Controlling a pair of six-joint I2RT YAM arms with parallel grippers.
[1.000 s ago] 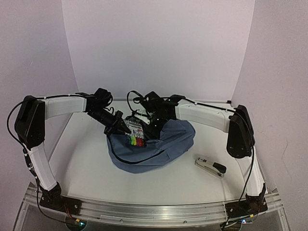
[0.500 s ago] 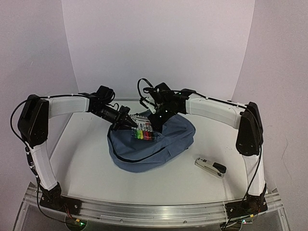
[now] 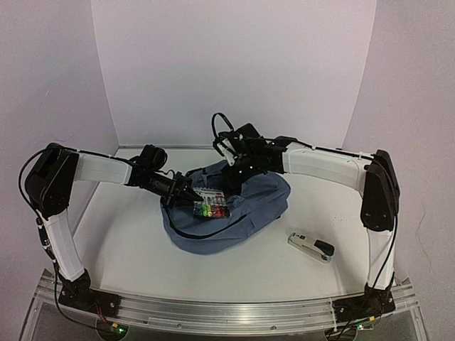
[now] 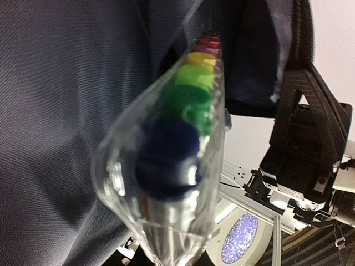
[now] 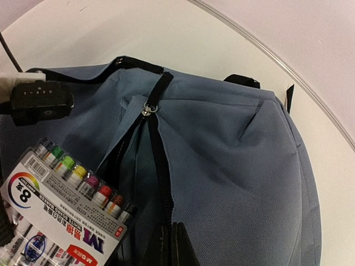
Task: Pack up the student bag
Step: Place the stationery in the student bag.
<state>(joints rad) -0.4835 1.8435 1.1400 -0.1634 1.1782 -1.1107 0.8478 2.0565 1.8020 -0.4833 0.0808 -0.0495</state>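
Shifted rightward since a second ago, the marker pack (image 3: 212,207) juts ahead of the left gripper (image 3: 190,195), which clamps its end; just beyond, the right gripper (image 3: 231,180) pinches the open zipper edge of the student bag (image 3: 256,206).

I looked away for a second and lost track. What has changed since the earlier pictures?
The left claw, gripping the marker pack throughout, carried it rightward, further over the bag and its open mouth. The right claw, shut on the bag's zipper edge, drew up and back while its arm stretched out. The bag's spot and the stapler are unchanged.
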